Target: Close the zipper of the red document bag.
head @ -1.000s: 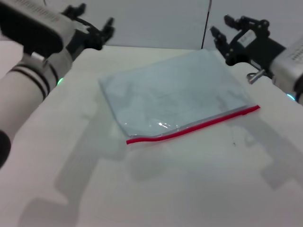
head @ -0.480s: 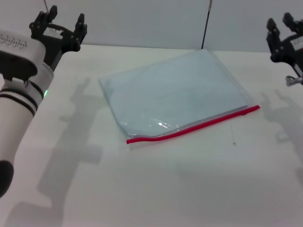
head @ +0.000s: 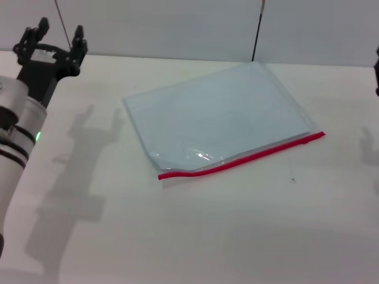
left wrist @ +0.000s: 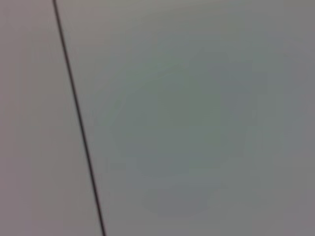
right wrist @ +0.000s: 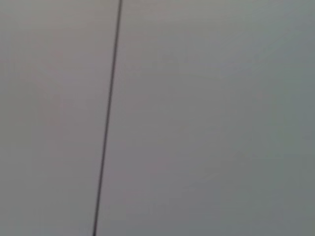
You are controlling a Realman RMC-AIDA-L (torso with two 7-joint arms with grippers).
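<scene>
— Head view: my left pincer (head: 57, 36) hangs at the far left of the bench (head: 195, 236), fingers spread, holding nothing. Right pincer: barely in view, can't tell.

— The bag?

— Red document bag (head: 219, 121) lies flat mid-bench, zipper (head: 240, 158) along its near edge.

One red document bag (head: 216, 115) with one zipper (head: 240, 157) lies on one white table (head: 195, 231); one left gripper (head: 52, 42) shows.
</scene>
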